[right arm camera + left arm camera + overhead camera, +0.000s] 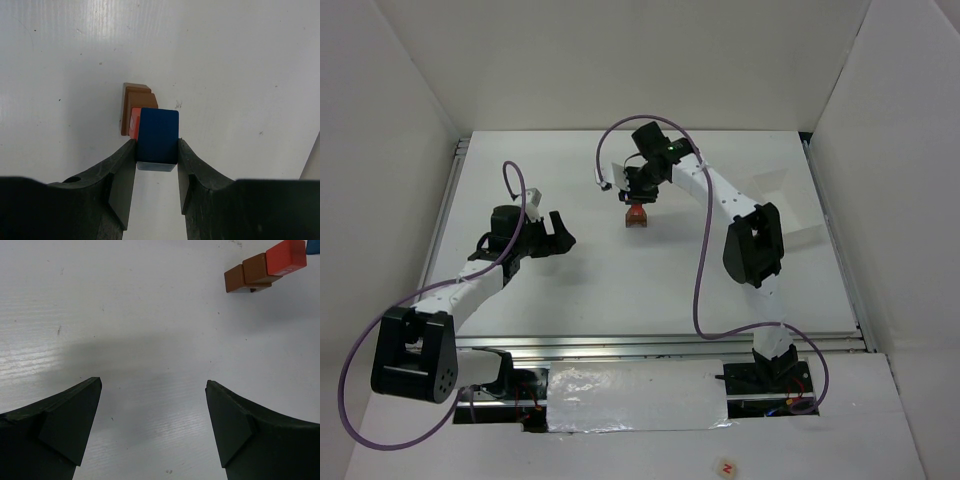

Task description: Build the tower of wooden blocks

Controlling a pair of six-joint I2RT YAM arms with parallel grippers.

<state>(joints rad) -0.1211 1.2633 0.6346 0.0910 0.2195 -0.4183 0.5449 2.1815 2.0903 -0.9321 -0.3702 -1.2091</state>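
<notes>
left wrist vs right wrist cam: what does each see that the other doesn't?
Left wrist only: the left gripper, open and empty over the bare white table. Blue shows as no more than a sliver at the top right frame edge.
Right wrist only: the right gripper shut on the blue block, directly over the other blocks.
Both: the brown blocks and the red cube, side-on in the left wrist view's top right corner and partly hidden under the blue block in the right wrist view.
</notes>
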